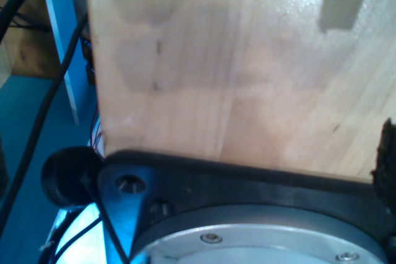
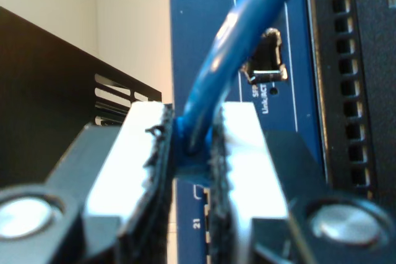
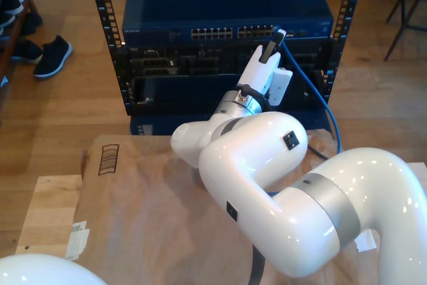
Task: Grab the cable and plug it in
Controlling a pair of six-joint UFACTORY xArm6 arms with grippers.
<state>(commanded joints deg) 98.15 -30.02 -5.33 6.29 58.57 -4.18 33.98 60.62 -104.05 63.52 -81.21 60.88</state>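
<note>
Fingers (image 2: 148,153) of my second gripper (image 2: 193,153) clamp the cable (image 2: 235,47) before the switch (image 3: 227,15); insertion underway, requiring alignment with a port.

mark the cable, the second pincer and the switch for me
cable (image 2: 238,47), second wrist view: blue jacket above the pads.
my second pincer (image 2: 193,153), second wrist view: midway between its fingertips, shut on the cable.
network switch (image 3: 160,21), exterior view: blue front face, beside its port row.

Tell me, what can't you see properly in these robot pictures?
- The cable's plug: hidden between my second gripper's pads in the second wrist view.
- Whether the plug is in a port: too small in the exterior view, behind the gripper.
- My first gripper's jaws: cut off at the first wrist view's edge.
</note>
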